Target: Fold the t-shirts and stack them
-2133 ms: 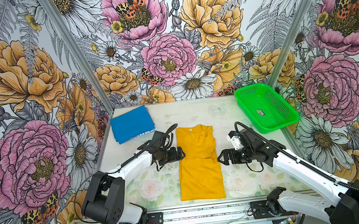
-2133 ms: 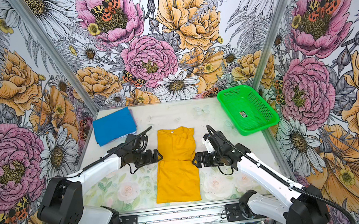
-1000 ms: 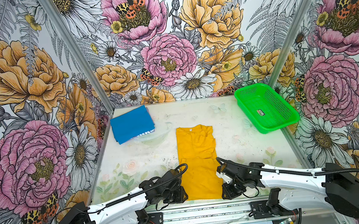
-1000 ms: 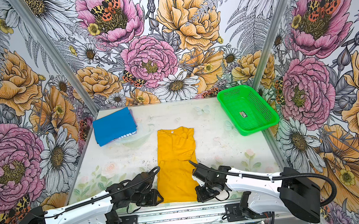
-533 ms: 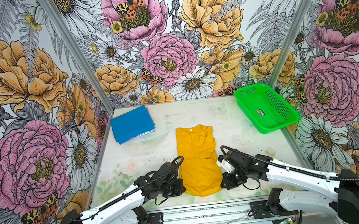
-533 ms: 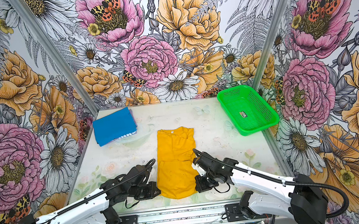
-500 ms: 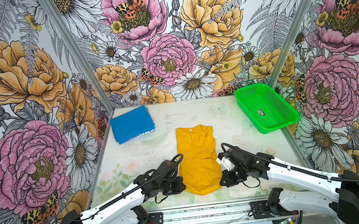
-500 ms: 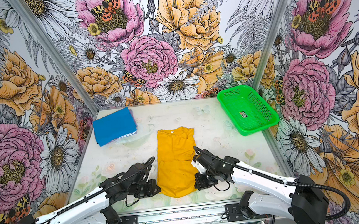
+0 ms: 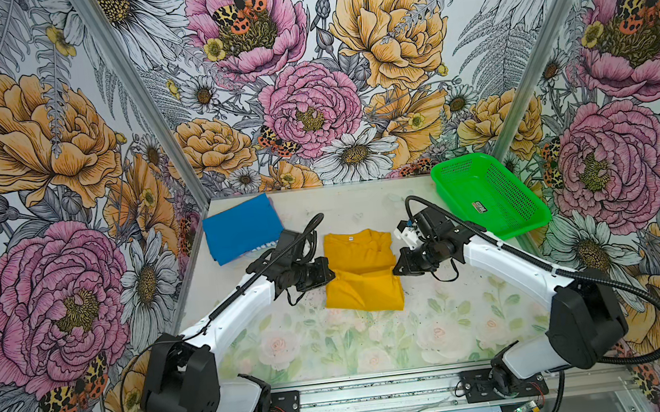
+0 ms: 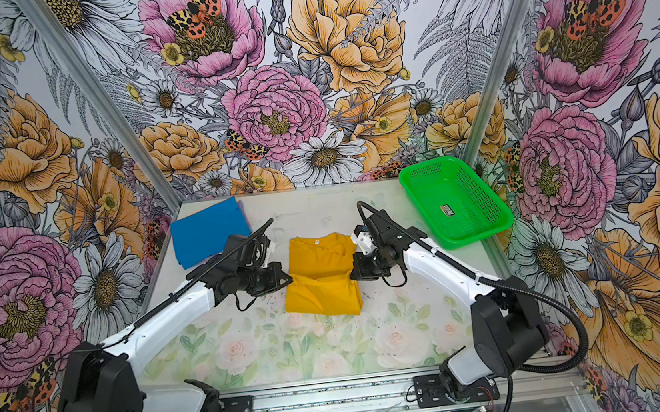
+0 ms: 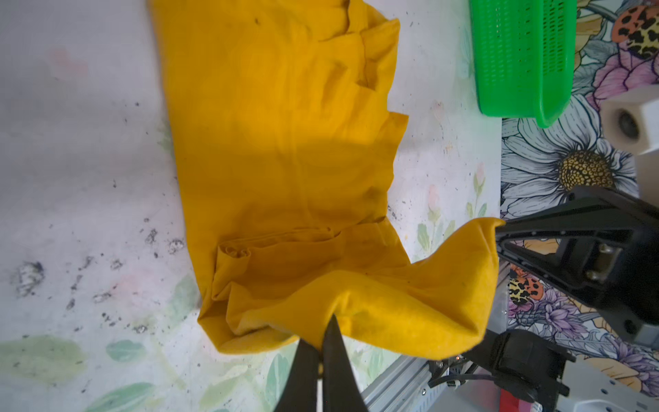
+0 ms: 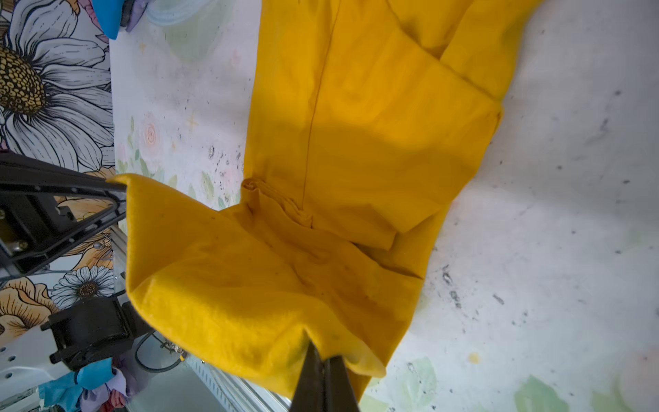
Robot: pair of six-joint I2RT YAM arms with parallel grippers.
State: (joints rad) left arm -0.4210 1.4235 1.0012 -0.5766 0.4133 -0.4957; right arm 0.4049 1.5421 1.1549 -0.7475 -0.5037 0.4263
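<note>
Pointing collar-rearward, yellow shirt [image 9: 360,254] lies lengthwise front-to-back, left hand [image 9: 331,273], right hand [image 9: 396,270] clamped on hem.

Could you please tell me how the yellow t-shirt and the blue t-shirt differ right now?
The yellow t-shirt is half folded, its near hem lifted; the blue t-shirt lies flat, fully folded. Both arms' shut jaws pinch the yellow t-shirt; nothing holds the blue t-shirt. The yellow t-shirt lies centrally, the blue t-shirt in the far left corner. Both are plain cloth.
</note>
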